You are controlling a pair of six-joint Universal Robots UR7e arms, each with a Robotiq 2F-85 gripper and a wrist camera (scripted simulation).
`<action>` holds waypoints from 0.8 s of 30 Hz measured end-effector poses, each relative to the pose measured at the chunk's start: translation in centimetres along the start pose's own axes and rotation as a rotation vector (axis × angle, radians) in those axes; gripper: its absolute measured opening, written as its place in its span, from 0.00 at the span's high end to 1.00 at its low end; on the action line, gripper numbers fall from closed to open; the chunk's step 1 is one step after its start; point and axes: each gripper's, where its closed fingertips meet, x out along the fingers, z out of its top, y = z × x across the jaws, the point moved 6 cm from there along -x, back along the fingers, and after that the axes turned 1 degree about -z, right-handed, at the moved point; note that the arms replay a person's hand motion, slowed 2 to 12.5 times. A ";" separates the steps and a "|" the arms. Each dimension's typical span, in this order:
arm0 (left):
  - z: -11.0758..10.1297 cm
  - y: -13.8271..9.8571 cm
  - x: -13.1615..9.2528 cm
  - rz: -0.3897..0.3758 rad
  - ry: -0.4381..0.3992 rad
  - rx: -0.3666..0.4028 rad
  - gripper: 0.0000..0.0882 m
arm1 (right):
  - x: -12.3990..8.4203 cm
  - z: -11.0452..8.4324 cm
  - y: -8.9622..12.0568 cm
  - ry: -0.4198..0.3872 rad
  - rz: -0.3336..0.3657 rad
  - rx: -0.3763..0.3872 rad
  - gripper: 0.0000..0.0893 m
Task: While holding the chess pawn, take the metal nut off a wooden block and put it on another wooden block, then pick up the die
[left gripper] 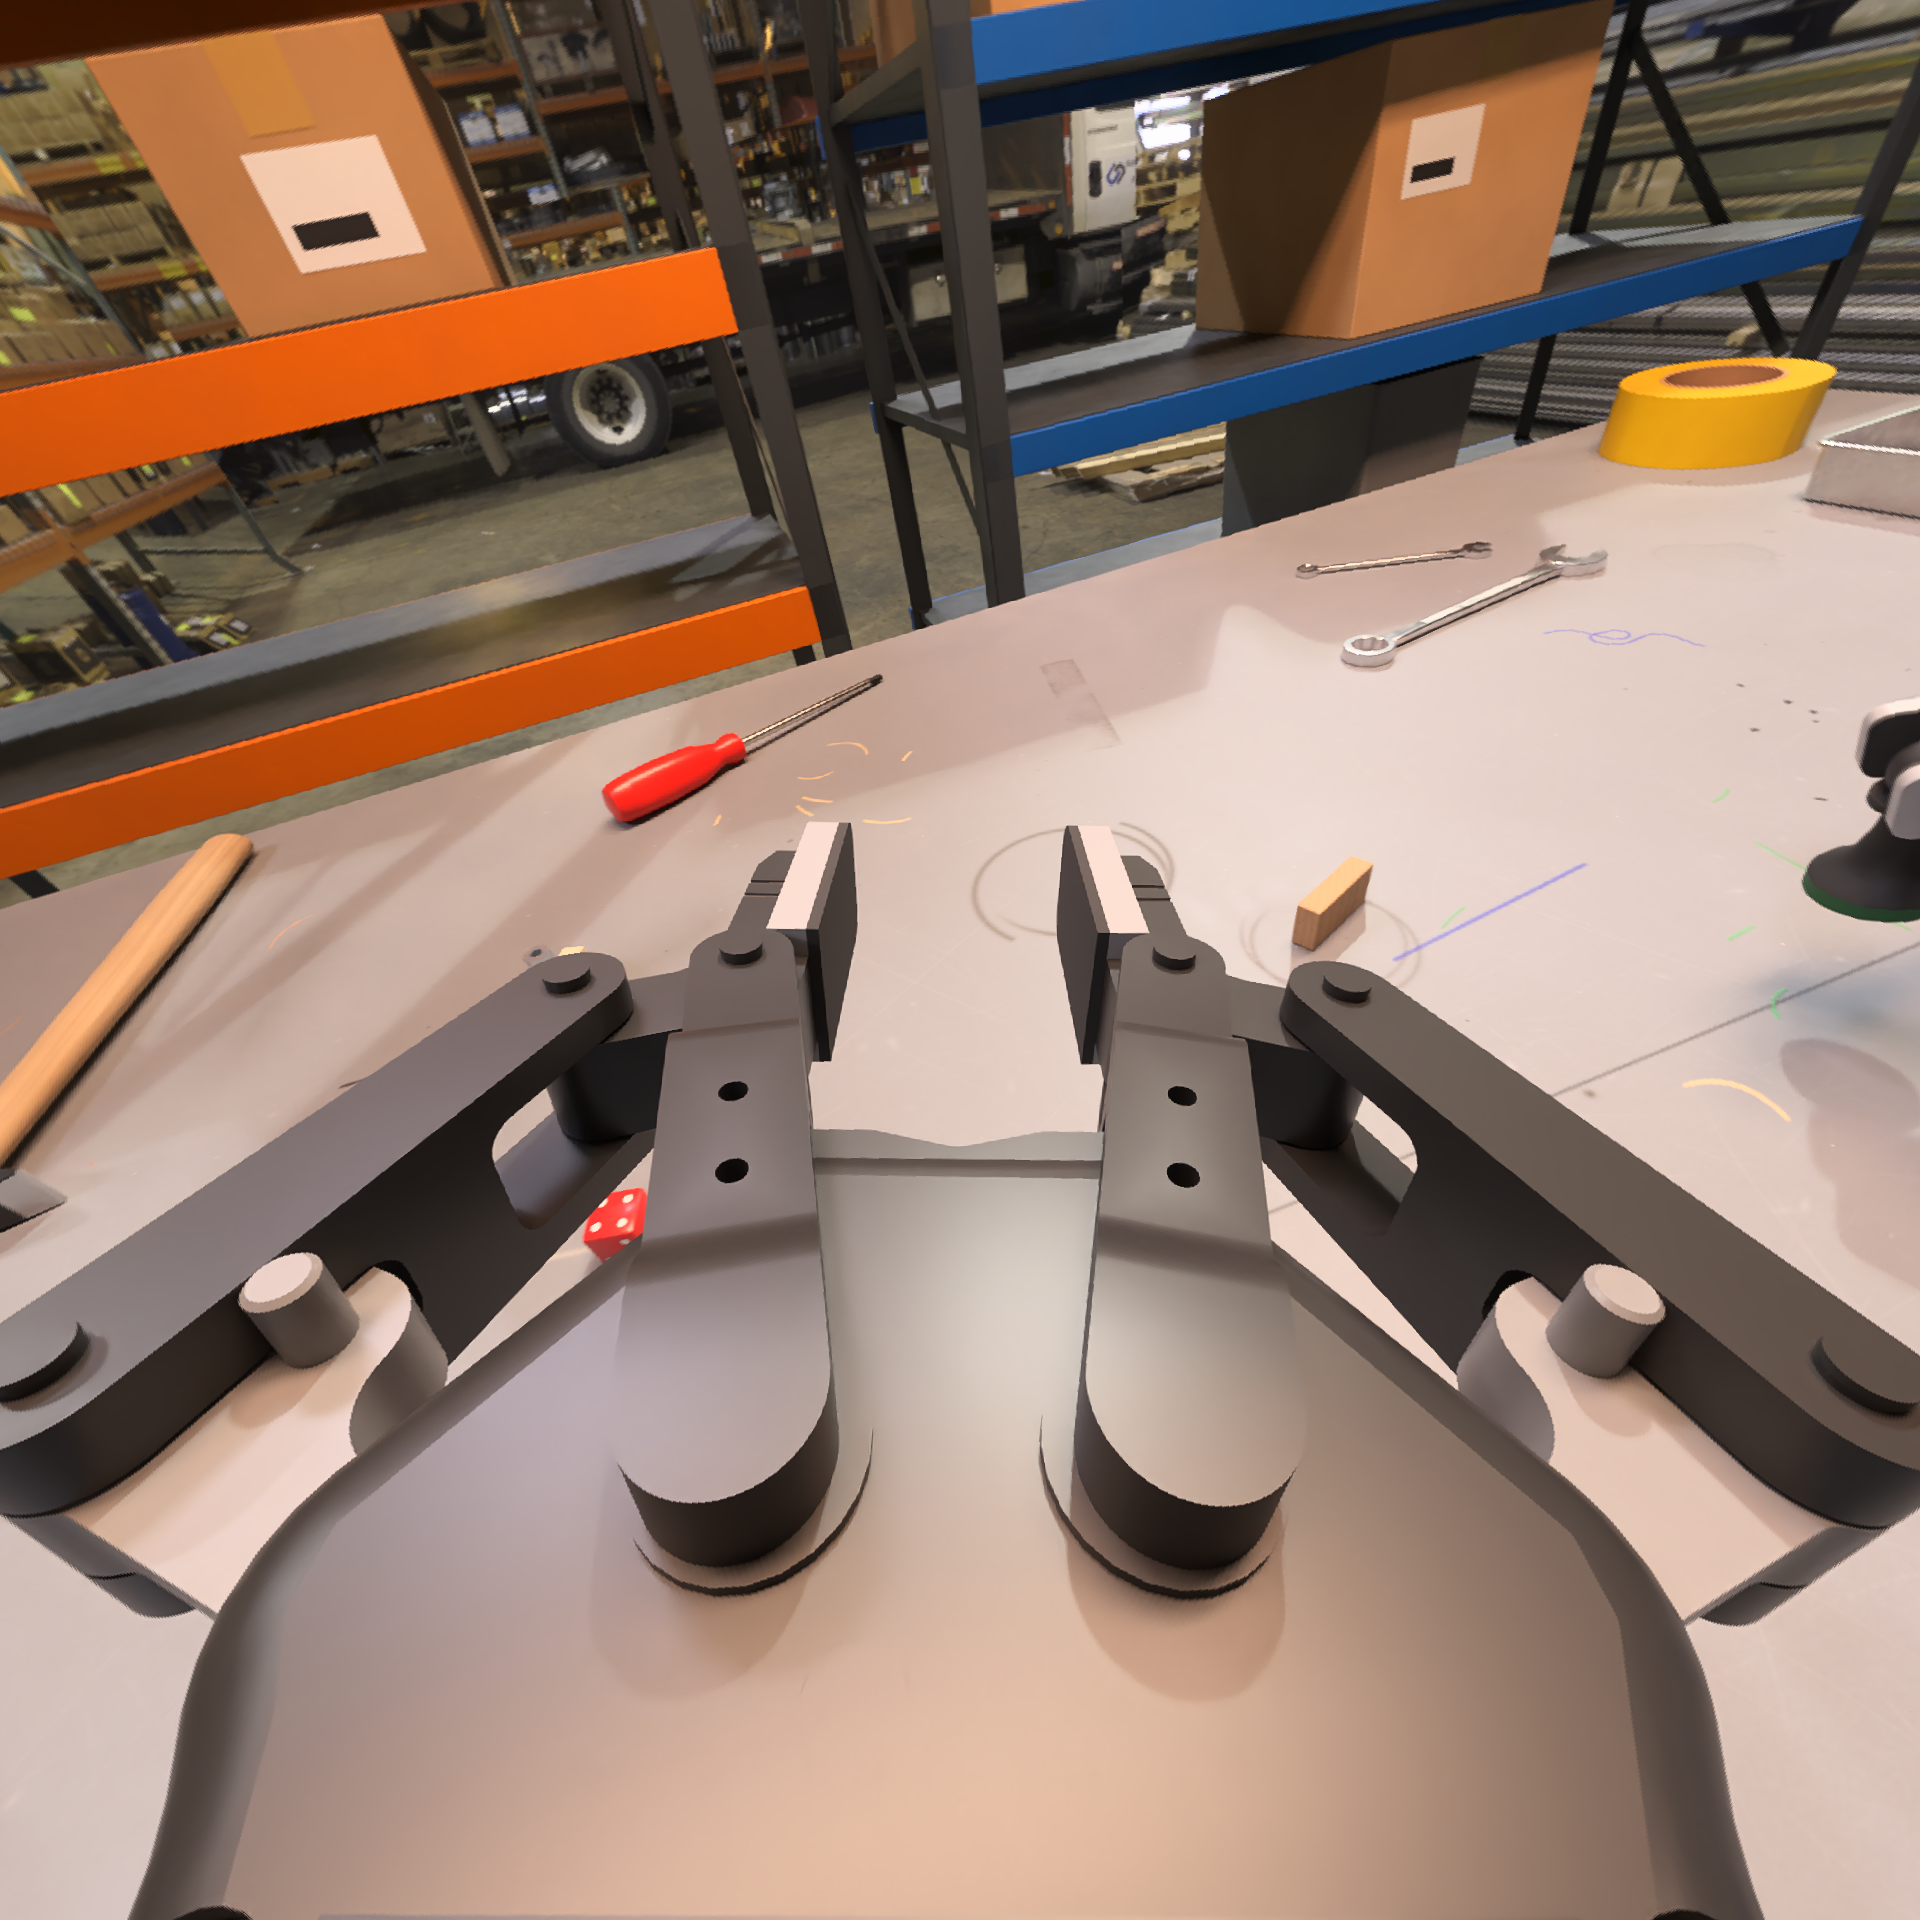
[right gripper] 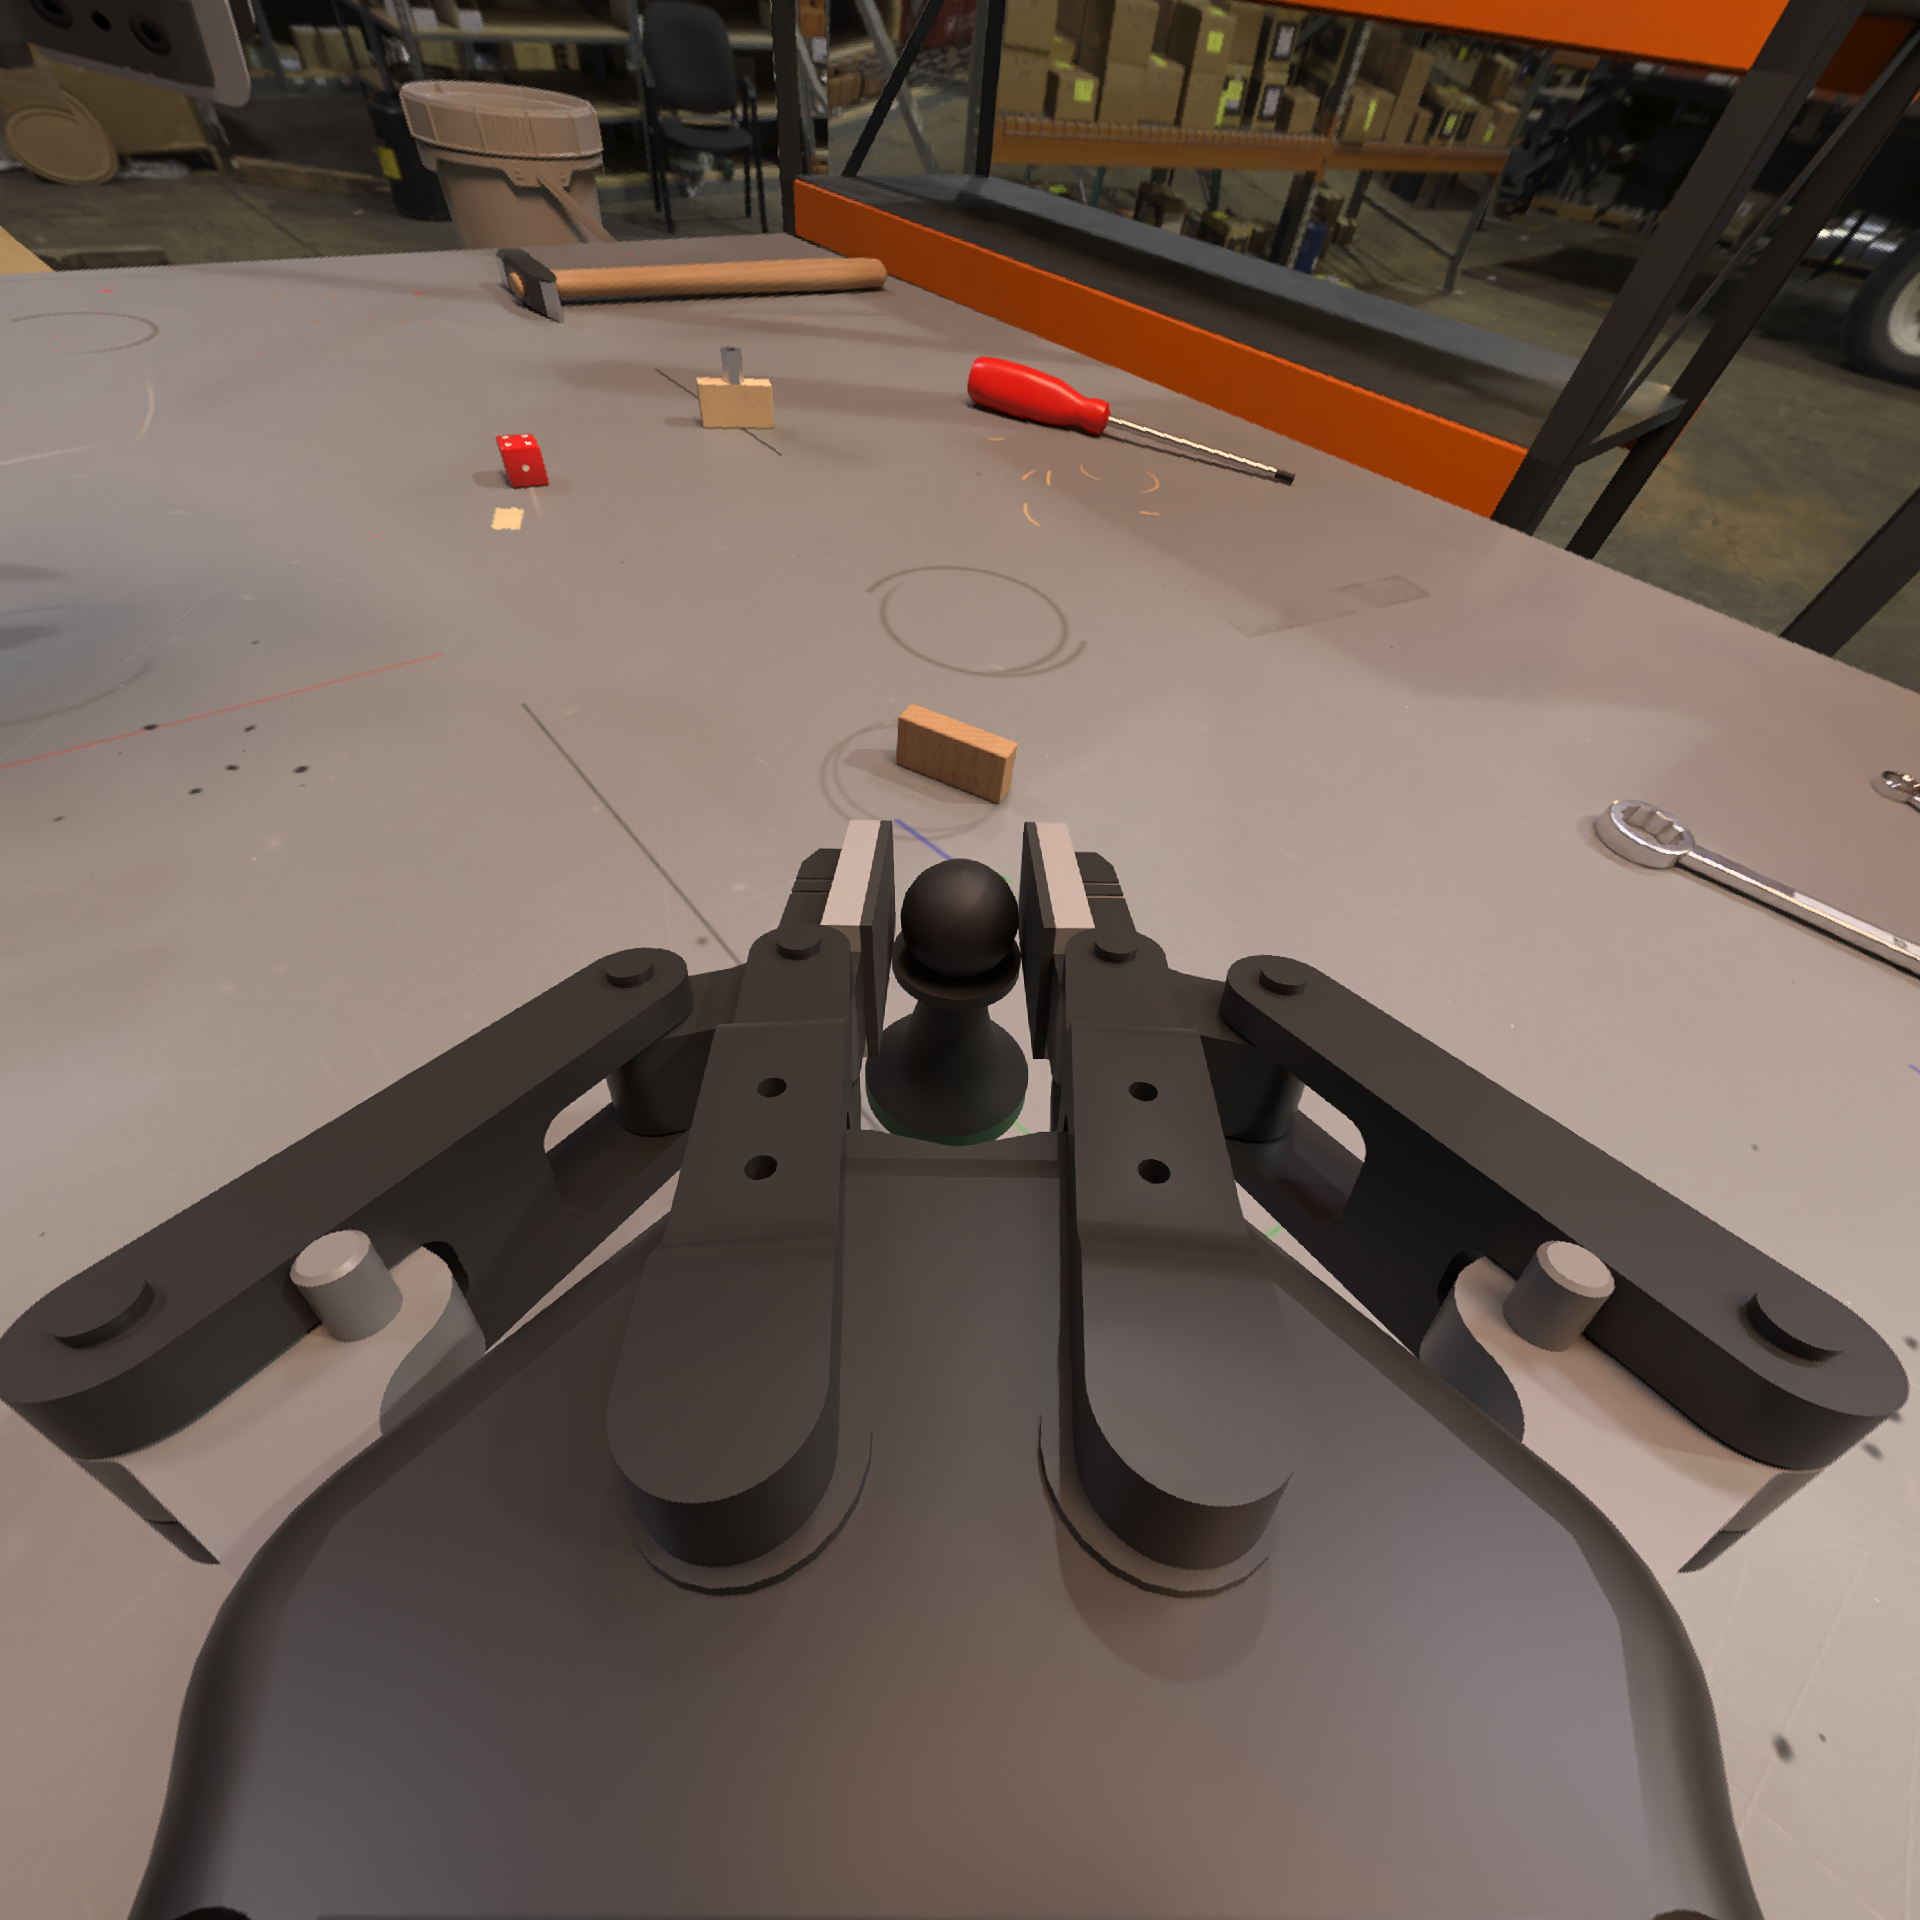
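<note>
My right gripper (right gripper: pixel 956 844) is shut on the head of a black chess pawn (right gripper: pixel 956 997), whose base is above the table. A bare wooden block (right gripper: pixel 956 752) lies just ahead of it. Farther off, a small grey metal nut (right gripper: pixel 730 364) stands on a second wooden block (right gripper: pixel 736 403), with a red die (right gripper: pixel 522 458) to its left. My left gripper (left gripper: pixel 956 894) is open and empty above the table. In the left wrist view the die (left gripper: pixel 615 1224) shows behind my left finger linkage, the bare block (left gripper: pixel 1332 902) is ahead to the right, and the pawn's base (left gripper: pixel 1865 883) is at the right edge.
A red screwdriver (right gripper: pixel 1034 395) and a hammer (right gripper: pixel 707 278) lie near the table's edge by orange shelving (right gripper: pixel 1143 322). Two wrenches (left gripper: pixel 1455 613), a yellow tape roll (left gripper: pixel 1714 410) and a metal box (left gripper: pixel 1870 468) lie at the far side in the left wrist view.
</note>
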 end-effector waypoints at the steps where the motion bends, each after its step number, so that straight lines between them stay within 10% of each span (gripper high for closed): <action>1: -0.1 -0.4 0.1 -0.005 -0.003 0.004 0.60 | 0.0 0.0 0.0 -0.004 -0.004 -0.003 0.75; 24: -0.7 -6.3 2.6 -0.069 -0.095 0.101 0.60 | -0.1 0.6 0.5 -0.078 -0.084 -0.055 0.75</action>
